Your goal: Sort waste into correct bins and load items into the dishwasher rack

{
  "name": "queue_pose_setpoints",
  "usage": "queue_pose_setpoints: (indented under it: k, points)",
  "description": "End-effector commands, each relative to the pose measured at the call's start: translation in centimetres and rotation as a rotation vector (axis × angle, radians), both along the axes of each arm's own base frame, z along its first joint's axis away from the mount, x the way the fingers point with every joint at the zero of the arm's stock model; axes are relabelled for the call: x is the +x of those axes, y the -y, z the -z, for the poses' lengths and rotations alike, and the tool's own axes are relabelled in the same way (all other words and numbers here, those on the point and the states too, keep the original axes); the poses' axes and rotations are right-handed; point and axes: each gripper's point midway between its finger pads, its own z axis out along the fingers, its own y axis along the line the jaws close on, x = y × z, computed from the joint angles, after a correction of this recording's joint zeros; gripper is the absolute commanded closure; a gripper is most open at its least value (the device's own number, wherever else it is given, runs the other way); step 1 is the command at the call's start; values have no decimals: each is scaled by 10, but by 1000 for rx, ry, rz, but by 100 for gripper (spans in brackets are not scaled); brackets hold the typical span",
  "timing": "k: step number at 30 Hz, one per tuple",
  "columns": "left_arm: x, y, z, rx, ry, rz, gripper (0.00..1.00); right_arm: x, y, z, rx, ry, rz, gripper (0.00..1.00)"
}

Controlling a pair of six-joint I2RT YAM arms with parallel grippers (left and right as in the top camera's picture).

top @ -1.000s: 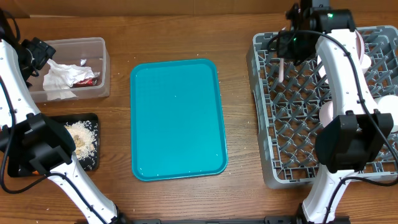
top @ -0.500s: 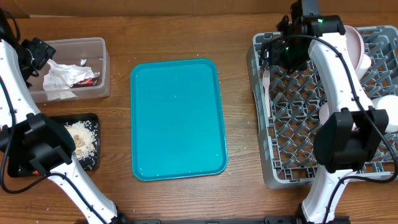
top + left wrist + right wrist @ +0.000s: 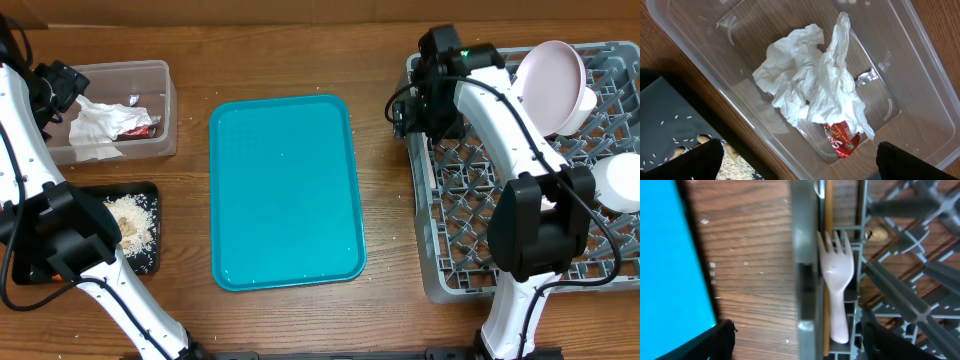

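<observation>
White plastic fork (image 3: 836, 282) lay in the large grey plastic lattice rack (image 3: 802, 240); loading judged finished. Left gripper (image 3: 800, 161) and right gripper (image 3: 799, 342): jaws apart, empty. Next: close right gripper by the fork.

Your left arm (image 3: 25, 150), down the left edge of the overhead view, is built of smooth white tubular links joined by chunky black housings, the largest a boxy black block low on the left. Thin black cables loop along its outer side. Your right arm (image 3: 500, 112), at the right of that view, has the same white shells and black joints. A small green light (image 3: 462, 52) glows on its black unit near the top, and a black cable trails beside the white link. In the wrist views you get only matte black left fingers (image 3: 700, 160) and right fingers (image 3: 715, 342), in the bottom corners.
</observation>
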Motion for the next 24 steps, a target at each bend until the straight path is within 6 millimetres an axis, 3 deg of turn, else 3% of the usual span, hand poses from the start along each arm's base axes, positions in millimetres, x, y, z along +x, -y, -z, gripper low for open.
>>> queue_pose_setpoints:
  k: [1, 6, 9, 22, 24]
  points:
    - [0, 2, -5, 15, 4, -1, 0, -4, 7, 8, -26, -15, 25, 25]
    - [0, 2, -5, 15, 4, -1, 0, -9, 3, 8, 0, -36, 25, 62]
    - [0, 2, -5, 15, 4, -1, 0, -13, -3, 7, 37, -54, 22, 77]
    - [0, 2, -5, 15, 4, -1, 0, -23, -3, 8, 39, -99, 45, 84]
    - [0, 2, -6, 15, 5, -1, 0, -24, -7, 7, 64, -105, 42, 89]
